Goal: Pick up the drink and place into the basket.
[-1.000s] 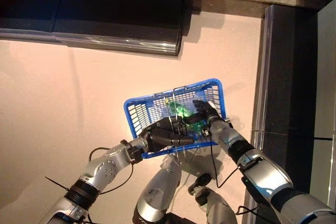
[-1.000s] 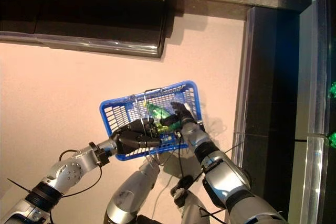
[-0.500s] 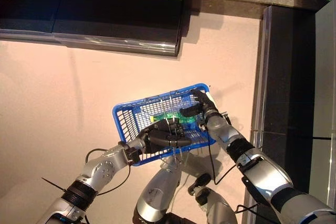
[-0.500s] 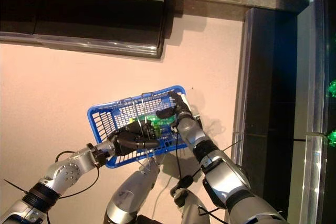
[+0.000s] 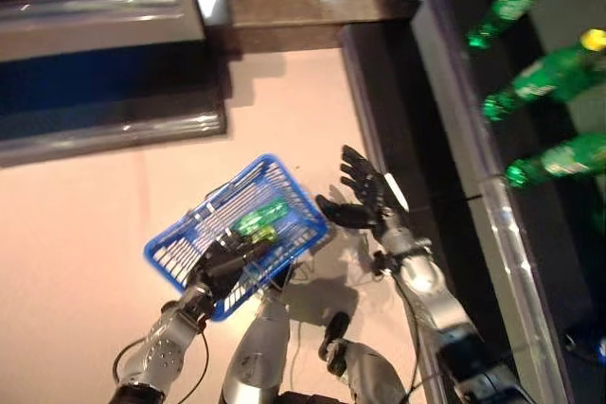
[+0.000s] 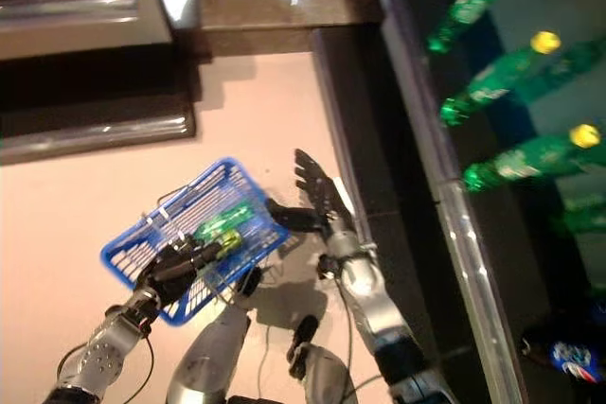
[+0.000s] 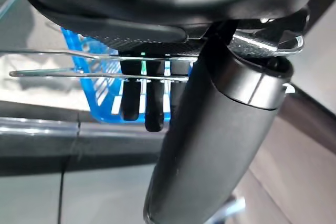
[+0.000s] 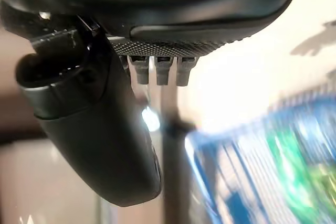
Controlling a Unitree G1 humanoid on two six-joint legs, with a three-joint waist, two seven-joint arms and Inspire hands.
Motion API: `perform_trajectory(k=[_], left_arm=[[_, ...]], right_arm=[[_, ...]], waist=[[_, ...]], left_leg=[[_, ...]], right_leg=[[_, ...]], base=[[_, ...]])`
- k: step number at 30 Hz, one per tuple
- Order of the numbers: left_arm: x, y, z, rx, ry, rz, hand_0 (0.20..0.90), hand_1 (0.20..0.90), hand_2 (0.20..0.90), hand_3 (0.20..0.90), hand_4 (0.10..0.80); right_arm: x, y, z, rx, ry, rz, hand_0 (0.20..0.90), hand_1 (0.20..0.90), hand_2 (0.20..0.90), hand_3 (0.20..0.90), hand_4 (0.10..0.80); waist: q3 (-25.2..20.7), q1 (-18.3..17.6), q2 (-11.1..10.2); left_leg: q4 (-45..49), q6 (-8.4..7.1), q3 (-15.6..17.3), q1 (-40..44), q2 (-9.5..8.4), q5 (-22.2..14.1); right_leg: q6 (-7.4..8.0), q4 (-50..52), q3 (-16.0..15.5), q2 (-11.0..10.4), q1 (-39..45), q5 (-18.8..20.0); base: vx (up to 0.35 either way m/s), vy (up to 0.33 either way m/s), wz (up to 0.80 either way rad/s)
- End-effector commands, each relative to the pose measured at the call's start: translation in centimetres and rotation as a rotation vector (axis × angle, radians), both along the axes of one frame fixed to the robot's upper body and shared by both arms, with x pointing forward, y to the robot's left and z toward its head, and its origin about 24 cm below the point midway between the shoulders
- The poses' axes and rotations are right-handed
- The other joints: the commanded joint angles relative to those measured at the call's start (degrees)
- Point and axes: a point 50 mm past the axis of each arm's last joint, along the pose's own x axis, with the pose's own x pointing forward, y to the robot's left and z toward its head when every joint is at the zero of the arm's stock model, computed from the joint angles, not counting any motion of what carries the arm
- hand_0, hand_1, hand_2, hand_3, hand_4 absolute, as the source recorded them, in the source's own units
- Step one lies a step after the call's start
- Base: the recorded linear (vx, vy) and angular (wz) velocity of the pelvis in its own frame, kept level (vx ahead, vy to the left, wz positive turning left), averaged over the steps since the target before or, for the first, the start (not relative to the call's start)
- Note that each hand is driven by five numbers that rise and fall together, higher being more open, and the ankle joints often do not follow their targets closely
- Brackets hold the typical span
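The blue basket (image 5: 232,234) hangs from the left hand (image 5: 225,260), whose fingers are curled round its thin wire handles (image 7: 79,62), clamped on them at the basket's near rim. Inside it, just past those fingers, the green drink (image 5: 260,219) lies on its side on the mesh bottom (a bottle, by the look of it), clear of the rim all round.

The right hand (image 5: 367,198) is off the basket's far corner, near it but not touching, with its fingers spread straight and its thumb pointing back toward the basket, holding nothing.

Below both hands there is pale floor (image 5: 85,205) with plenty of open room on the left hand's outer side. On the right hand's outer side the room ends quickly at a dark ledge with a shiny rail (image 5: 507,224) running along it. Beyond that rail, well apart from the right hand, several more green bottles (image 5: 554,73) stand in a row. Ahead of the basket, a dark step with a metal edge (image 5: 114,125) bounds the floor.
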Motion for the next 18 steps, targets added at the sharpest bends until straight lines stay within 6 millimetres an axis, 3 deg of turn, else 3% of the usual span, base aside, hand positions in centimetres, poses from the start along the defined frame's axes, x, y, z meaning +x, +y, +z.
perform_trajectory(k=[1,8,13,18], left_arm=[[1.6,-0.6,5.1,-0.146,-0.426,0.094,0.3,0.3,0.3,0.2,0.1],[-0.3,0.4,1.1,-0.184,-0.273,0.23,0.3,0.3,0.3,0.2,0.1],[-1.0,0.5,-1.3,-0.194,-0.153,0.295,0.3,0.3,0.3,0.2,0.1],[-1.4,0.4,-2.4,-0.217,-0.115,0.33,0.3,0.3,0.3,0.2,0.1]], right_arm=[[-1.6,-2.7,1.9,0.086,-0.173,-0.012,0.9,0.9,0.9,0.9,0.8],[-3.3,-4.9,0.1,0.098,-0.121,-0.079,0.9,0.9,0.9,0.9,0.8],[-2.8,-4.7,-0.2,0.083,-0.09,-0.042,0.9,0.9,0.9,0.9,0.8],[-2.6,-4.6,-0.5,0.067,-0.066,-0.031,0.9,0.9,0.9,0.9,0.8]], waist=[[-13.73,-3.98,4.96],[-18.41,-7.49,6.54],[-20.82,-8.7,7.0],[-22.15,-9.23,7.18]], left_leg=[[-5.56,4.23,4.41,9.7,-0.99,-6.88],[-9.2,3.01,6.74,13.43,-0.33,-6.17],[-10.43,2.04,7.69,15.29,-0.64,-5.86],[-9.73,1.89,8.35,16.09,-0.86,-6.53]], right_leg=[[-0.12,-1.61,1.62,2.83,-3.18,9.97],[-1.87,-5.23,3.94,4.32,0.19,8.32],[-2.83,-8.11,4.18,4.59,2.55,8.33],[-3.24,-8.71,4.31,4.59,3.53,8.27]], base=[[0.063,-0.058,-0.34],[0.04,-0.04,-0.34],[0.023,-0.005,-0.1],[0.039,0.019,-0.11]])
